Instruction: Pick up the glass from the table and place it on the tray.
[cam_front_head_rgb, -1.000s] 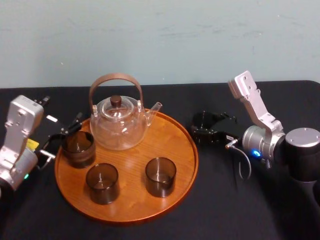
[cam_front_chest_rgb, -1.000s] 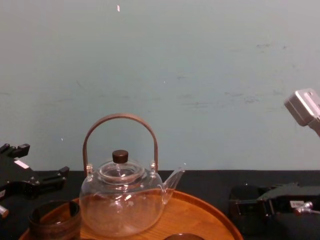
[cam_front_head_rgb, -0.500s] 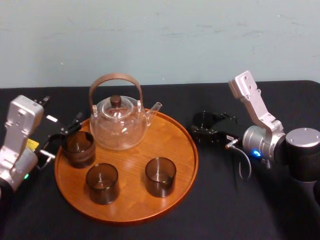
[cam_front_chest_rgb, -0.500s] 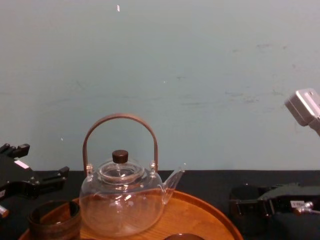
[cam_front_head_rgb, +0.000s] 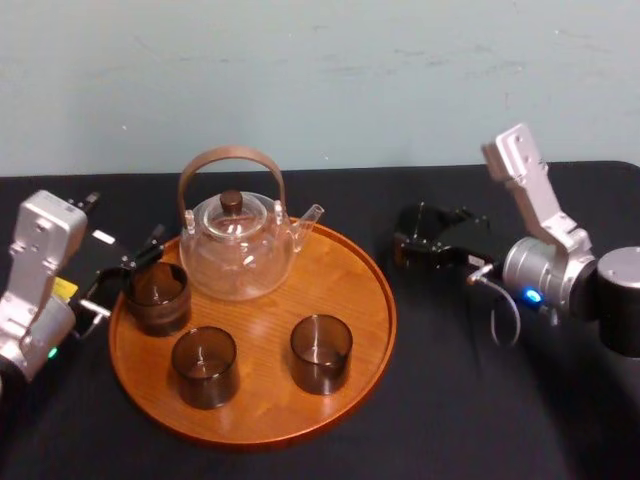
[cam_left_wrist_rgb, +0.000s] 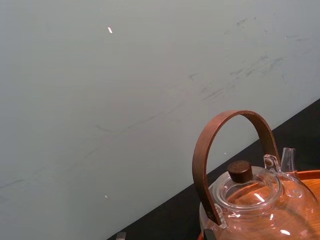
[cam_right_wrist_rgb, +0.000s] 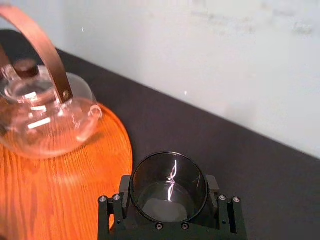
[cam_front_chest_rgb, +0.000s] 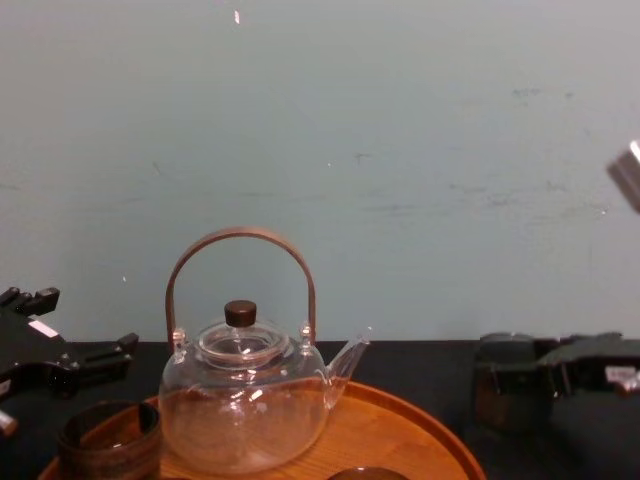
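The dark glass (cam_right_wrist_rgb: 169, 186) sits between the jaws of my right gripper (cam_front_head_rgb: 412, 240), which is shut on it. It hangs just above the black table, a short way right of the tray's (cam_front_head_rgb: 335, 280) rim. From the chest the held glass (cam_front_chest_rgb: 505, 385) shows off the cloth at the right. The round orange-brown wooden tray (cam_right_wrist_rgb: 75, 195) carries a glass teapot (cam_front_head_rgb: 238, 250) and three dark glasses. My left gripper (cam_front_head_rgb: 128, 272) is open at the tray's left edge, right beside the leftmost glass (cam_front_head_rgb: 157, 297).
The teapot's brown arched handle (cam_front_chest_rgb: 240, 240) stands tall at the tray's back. Two glasses (cam_front_head_rgb: 205, 366) (cam_front_head_rgb: 321, 352) stand in the tray's front half. Bare wood shows on the tray's right side. Black cloth (cam_front_head_rgb: 450, 400) covers the table; a pale wall lies behind.
My right gripper has lifted the glass off the table and drawn slightly right and back. The left arm and everything on the tray stayed still.
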